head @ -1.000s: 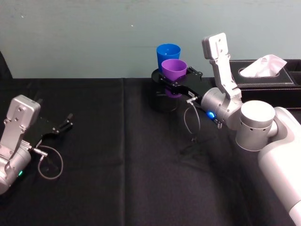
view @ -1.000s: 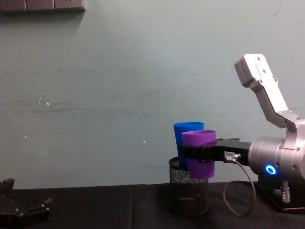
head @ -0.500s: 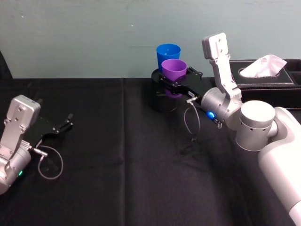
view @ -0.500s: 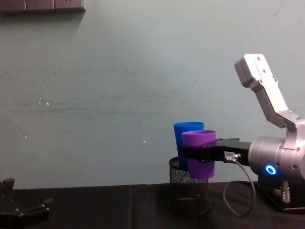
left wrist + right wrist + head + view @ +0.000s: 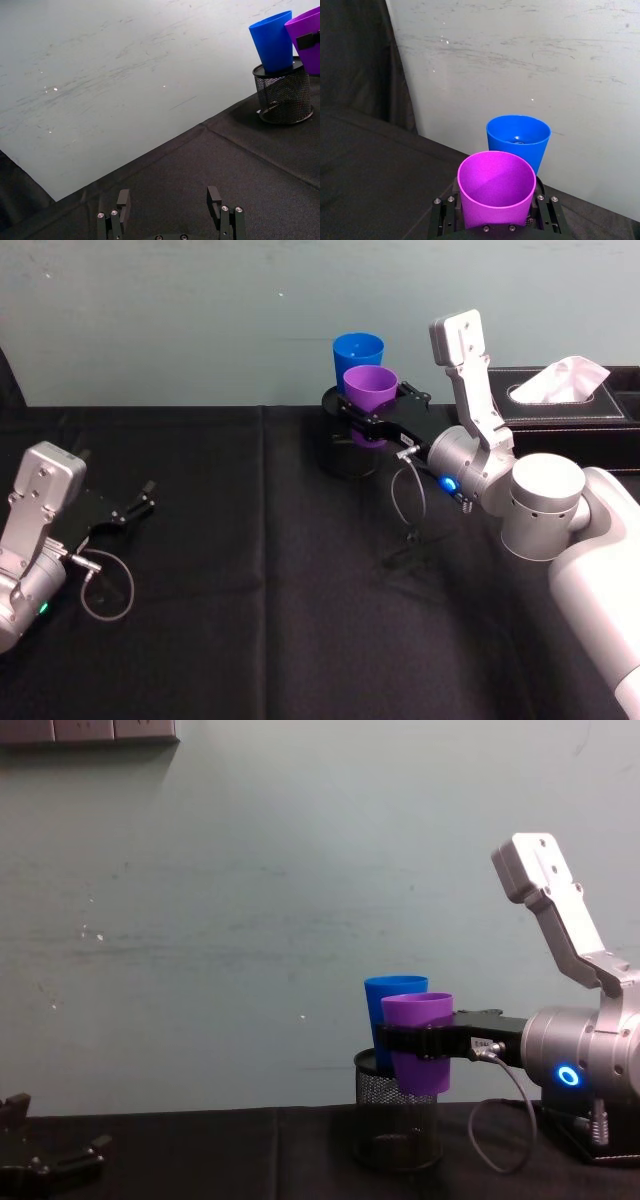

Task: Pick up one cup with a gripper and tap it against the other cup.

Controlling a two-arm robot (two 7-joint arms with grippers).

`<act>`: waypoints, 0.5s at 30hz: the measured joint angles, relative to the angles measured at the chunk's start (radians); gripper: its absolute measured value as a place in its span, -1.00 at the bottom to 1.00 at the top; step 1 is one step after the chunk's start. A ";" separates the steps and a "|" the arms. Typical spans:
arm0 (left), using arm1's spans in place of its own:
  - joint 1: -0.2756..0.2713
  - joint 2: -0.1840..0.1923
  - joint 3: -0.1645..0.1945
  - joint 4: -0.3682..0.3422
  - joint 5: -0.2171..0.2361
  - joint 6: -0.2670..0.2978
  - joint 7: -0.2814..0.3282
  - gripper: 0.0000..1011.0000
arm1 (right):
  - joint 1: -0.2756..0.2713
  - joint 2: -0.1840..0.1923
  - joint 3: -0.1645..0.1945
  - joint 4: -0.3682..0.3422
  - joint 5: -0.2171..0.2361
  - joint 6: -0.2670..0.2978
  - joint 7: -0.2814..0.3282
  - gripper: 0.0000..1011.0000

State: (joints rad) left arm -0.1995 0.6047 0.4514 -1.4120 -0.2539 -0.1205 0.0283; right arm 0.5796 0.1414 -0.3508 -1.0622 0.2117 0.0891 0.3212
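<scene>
Purple cup; bright blue cup in a black mesh holder; black right hand; black surface.

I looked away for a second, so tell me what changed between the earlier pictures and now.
Nothing visibly changed. The right gripper stays shut on the purple plastic tumbler, held up beside the bright blue plastic tumbler that stands in the black mesh cylinder holder. The left gripper stays open, low over the black tablecloth.
</scene>
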 joint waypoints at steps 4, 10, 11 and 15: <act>0.000 0.000 0.000 0.000 0.000 0.000 0.000 0.98 | 0.000 0.000 0.000 0.000 0.000 0.000 0.000 0.44; 0.000 0.000 0.000 0.000 0.000 0.000 0.000 0.98 | 0.000 0.000 0.000 0.000 0.000 0.000 0.000 0.44; 0.000 0.000 0.000 0.000 0.000 0.000 0.000 0.98 | 0.000 0.000 0.000 0.000 0.000 0.000 0.000 0.44; 0.000 0.000 0.000 0.000 0.000 0.000 0.000 0.98 | 0.000 0.000 0.000 0.000 0.000 0.000 0.000 0.44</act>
State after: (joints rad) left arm -0.1995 0.6047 0.4514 -1.4120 -0.2539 -0.1205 0.0283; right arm 0.5796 0.1415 -0.3508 -1.0622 0.2117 0.0891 0.3212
